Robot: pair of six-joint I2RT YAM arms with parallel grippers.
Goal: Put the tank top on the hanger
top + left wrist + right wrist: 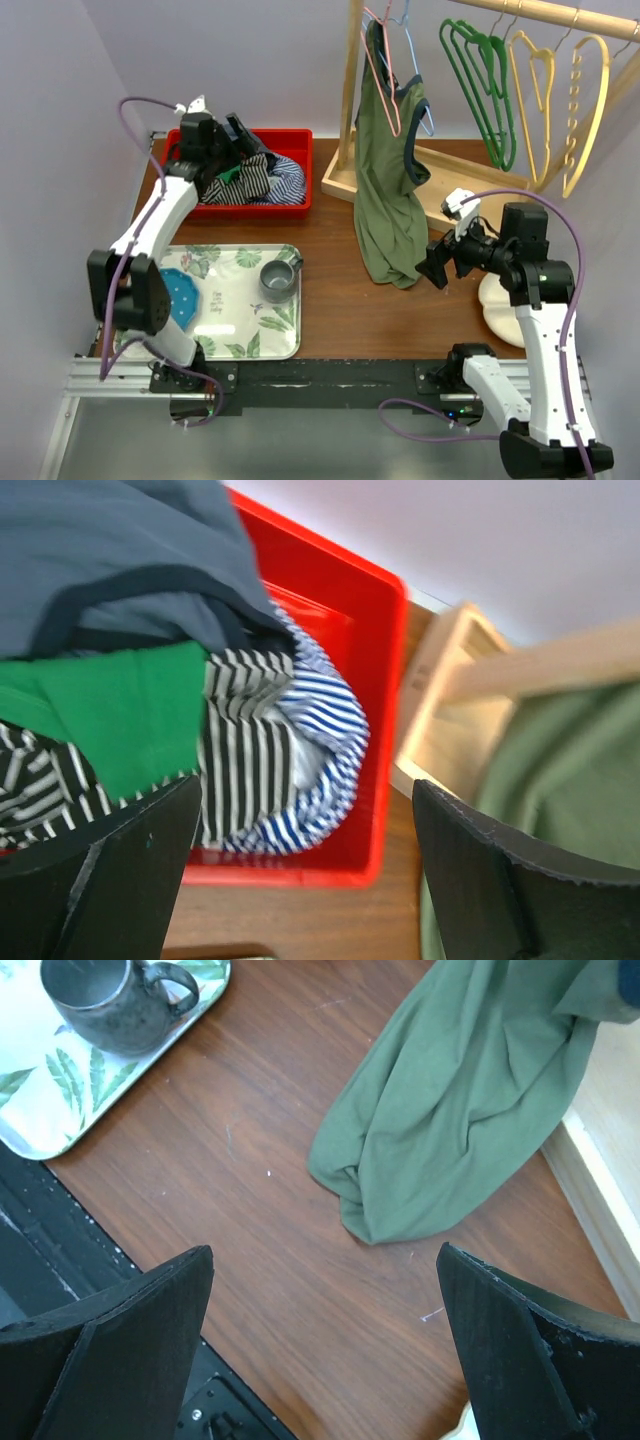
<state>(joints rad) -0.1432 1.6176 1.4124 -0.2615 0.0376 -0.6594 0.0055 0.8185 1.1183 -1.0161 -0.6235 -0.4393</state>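
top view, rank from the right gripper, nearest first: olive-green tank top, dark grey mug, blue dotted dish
1. olive-green tank top, hanging just left of the right gripper
2. dark grey mug, on the leaf-print tray, right side
3. blue dotted dish, tray's left edge

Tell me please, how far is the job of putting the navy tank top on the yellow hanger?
Nothing is done yet. The tank top lies in the red bin, and the hanger hangs on the rail. The left gripper hovers open over the bin; the right gripper is open, empty. Grasping and hanging remain.
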